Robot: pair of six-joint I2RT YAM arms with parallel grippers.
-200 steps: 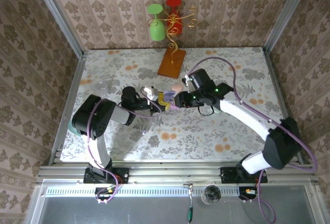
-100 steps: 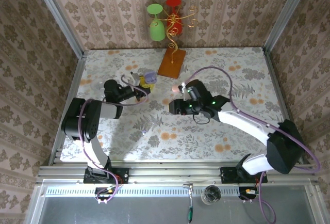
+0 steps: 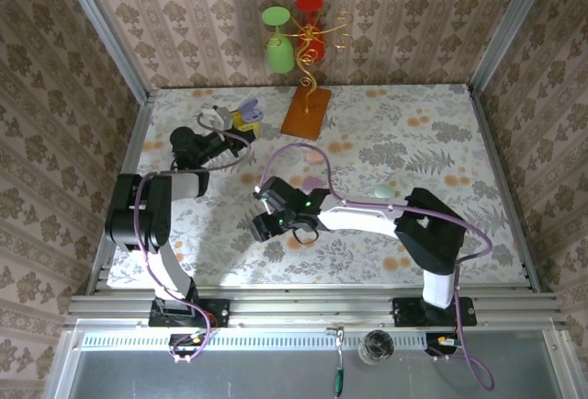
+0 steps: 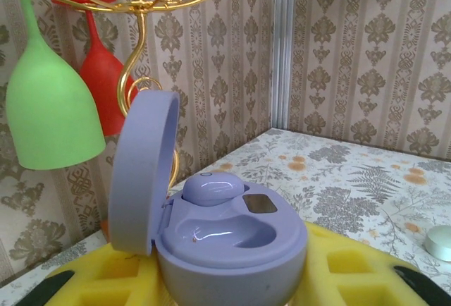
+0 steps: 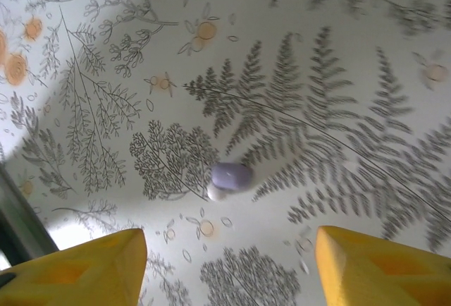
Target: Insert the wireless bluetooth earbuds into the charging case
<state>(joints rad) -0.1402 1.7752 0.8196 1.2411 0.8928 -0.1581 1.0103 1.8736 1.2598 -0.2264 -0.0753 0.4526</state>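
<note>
Left claw (image 3: 241, 119) is clamped on the open purple charging case (image 4: 232, 239), yellow pads on both sides of its base, held up at the far left of the surface (image 3: 413, 132), near the gold rack (image 4: 137, 38). The case lid (image 4: 141, 172) stands flipped up on the left. One purple earbud (image 4: 211, 189) sits in the back slot; the front slot (image 4: 225, 232) is empty and glossy.

Right claw (image 5: 229, 267) hovers over the middle of the surface, toward the near side. Its yellow fingers (image 5: 84, 267) are spread wide with nothing between them. A second purple earbud (image 5: 231, 177) lies loose on the flower-print surface just ahead of the claw, roughly centred between the two tips and touching neither. It has a small whitish tip at its lower left.

A green glass (image 4: 49, 119) and a red glass (image 4: 106, 87) hang upside down on the rack. A mint case (image 3: 384, 191) lies shut on the surface, right of the right arm's wrist and well away from the purple case.
</note>
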